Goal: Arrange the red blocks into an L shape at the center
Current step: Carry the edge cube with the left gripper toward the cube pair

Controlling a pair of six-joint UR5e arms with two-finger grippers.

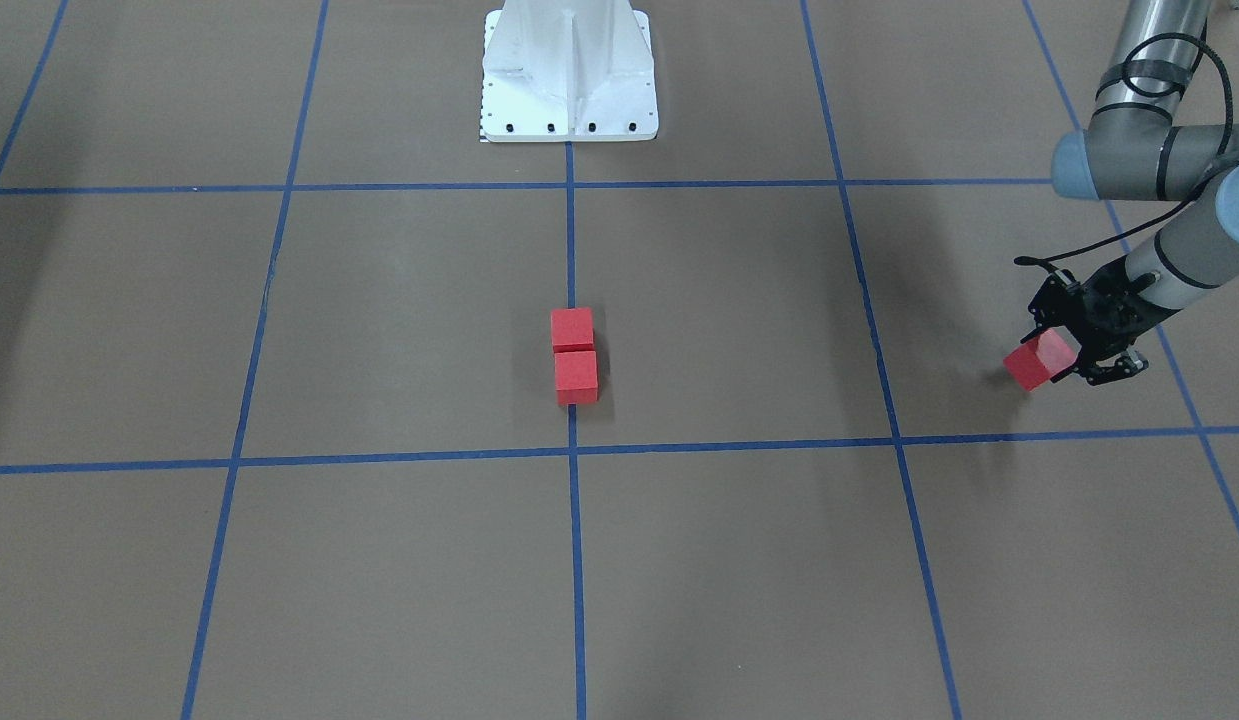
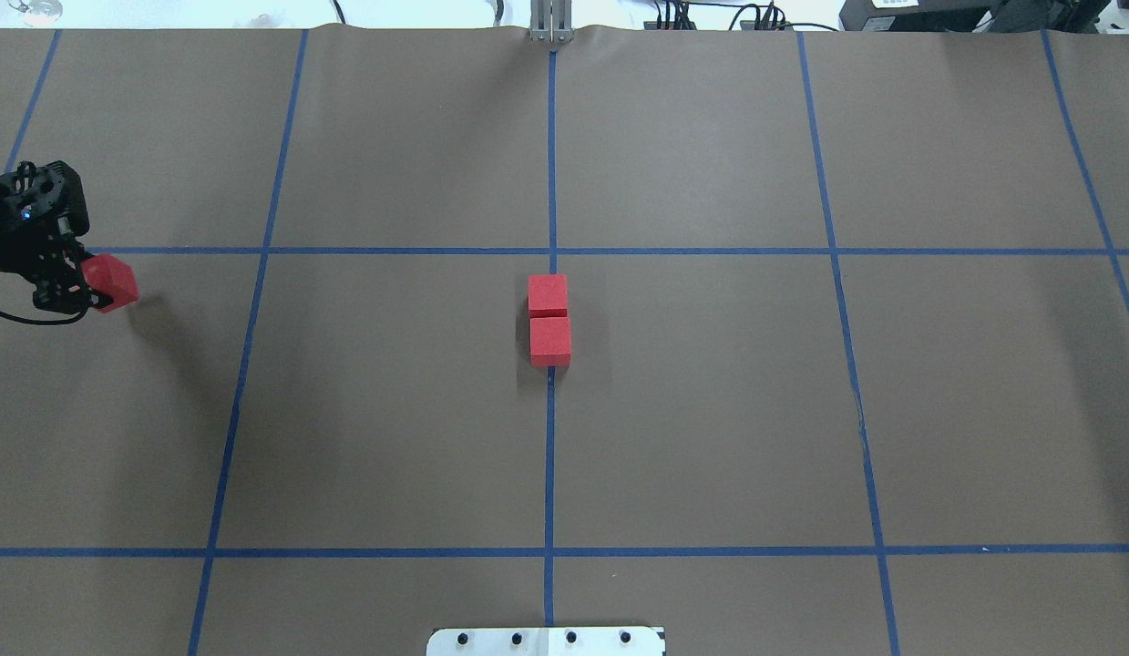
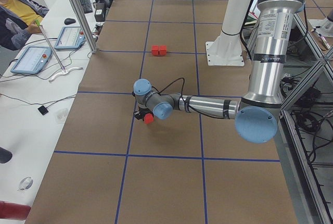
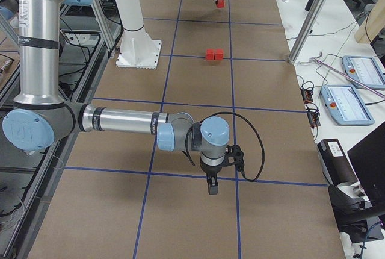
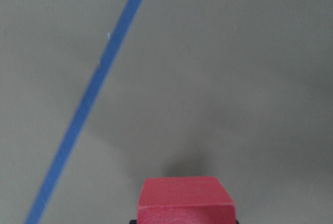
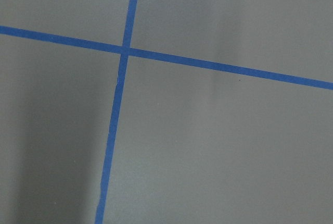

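Though outside overhead, right gripper (image 4: 212,188) (side-on) shows.

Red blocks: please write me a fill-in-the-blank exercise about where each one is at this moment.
1. The left pincer grips ____ red block.
2. ____ more red blocks touch each other at the center.
3. That pair lies on a tape line of ____ colour.
4. In the overhead view, the gripped block is far to the ____ of the pair.

Missing words: one; two; blue; left.
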